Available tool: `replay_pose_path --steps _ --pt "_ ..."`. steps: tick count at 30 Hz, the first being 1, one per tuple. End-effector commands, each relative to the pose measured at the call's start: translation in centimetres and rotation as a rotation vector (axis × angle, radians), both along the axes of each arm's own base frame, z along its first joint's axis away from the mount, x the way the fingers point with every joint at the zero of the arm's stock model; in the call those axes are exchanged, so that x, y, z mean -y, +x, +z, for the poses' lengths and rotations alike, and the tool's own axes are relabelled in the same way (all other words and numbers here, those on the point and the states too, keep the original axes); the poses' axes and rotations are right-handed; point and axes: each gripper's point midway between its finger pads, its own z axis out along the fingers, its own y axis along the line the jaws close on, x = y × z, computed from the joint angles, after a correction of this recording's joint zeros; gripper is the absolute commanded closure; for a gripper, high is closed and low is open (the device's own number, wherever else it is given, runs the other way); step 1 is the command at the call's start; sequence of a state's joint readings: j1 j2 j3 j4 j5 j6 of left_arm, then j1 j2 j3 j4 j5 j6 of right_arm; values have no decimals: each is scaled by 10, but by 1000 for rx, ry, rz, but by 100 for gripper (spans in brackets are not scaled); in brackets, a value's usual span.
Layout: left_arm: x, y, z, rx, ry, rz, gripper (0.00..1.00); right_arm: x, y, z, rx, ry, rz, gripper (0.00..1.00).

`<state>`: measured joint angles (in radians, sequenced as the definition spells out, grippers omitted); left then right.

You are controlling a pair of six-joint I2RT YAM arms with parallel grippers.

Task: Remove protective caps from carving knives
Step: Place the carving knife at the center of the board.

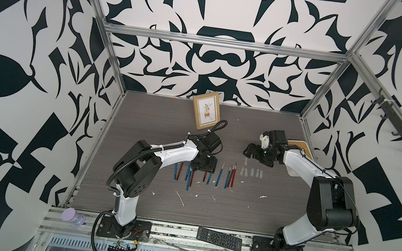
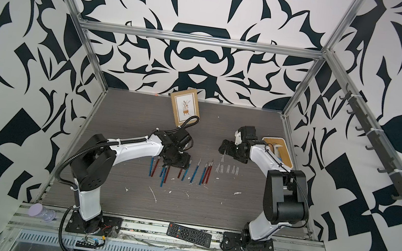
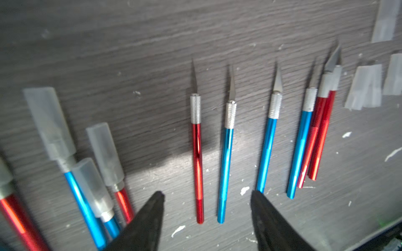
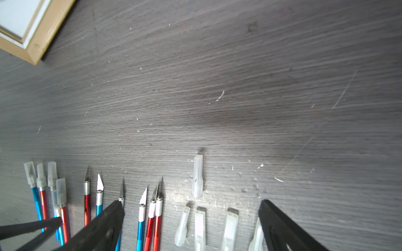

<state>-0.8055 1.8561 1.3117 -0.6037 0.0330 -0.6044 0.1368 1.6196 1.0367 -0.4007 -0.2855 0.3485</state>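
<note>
At the left end of the row, the capped knives (image 3: 52,123) are lying side by side on the worktop (image 1: 141,123). Their long axes are running near to far, with the capped ends pointing at the back wall. We are hovering the left jaws just right of that cluster, spread apart and gripping nothing. So the left arm (image 1: 174,151) is sitting nearest, and the next capped knife is lying to the jaws' left. Next along, the bare knives (image 3: 228,152) are resting parallel, blades out. Further right, the loose caps (image 4: 198,176) are lying near the right jaws, which we are holding wide and empty. We are judging a short leftward shift, then a grip across a handle.
</note>
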Motion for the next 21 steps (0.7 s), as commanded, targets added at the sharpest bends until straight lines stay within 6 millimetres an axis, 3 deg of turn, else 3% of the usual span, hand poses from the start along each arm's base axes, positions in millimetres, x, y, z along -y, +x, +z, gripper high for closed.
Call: replay_pose_path --steps 1,3,8,11,15,21 --pt "-9 1 22 42 26 0 7 1 1 16 34 13 -9 0" --pt "-17 4 27 69 55 6 0 1 2 17 34 11 -12 0" --pt "-40 6 31 86 94 42 0 11 -1 17 8 -16 -84 0" --pt "-53 2 28 86 121 54 1 3 2 22 27 23 -66 0" --pt "-65 -3 19 66 183 62 12 -3 3 20 21 45 -49 0" --pt "-65 -7 5 30 195 63 41 -7 4 14 14 66 -44 1"
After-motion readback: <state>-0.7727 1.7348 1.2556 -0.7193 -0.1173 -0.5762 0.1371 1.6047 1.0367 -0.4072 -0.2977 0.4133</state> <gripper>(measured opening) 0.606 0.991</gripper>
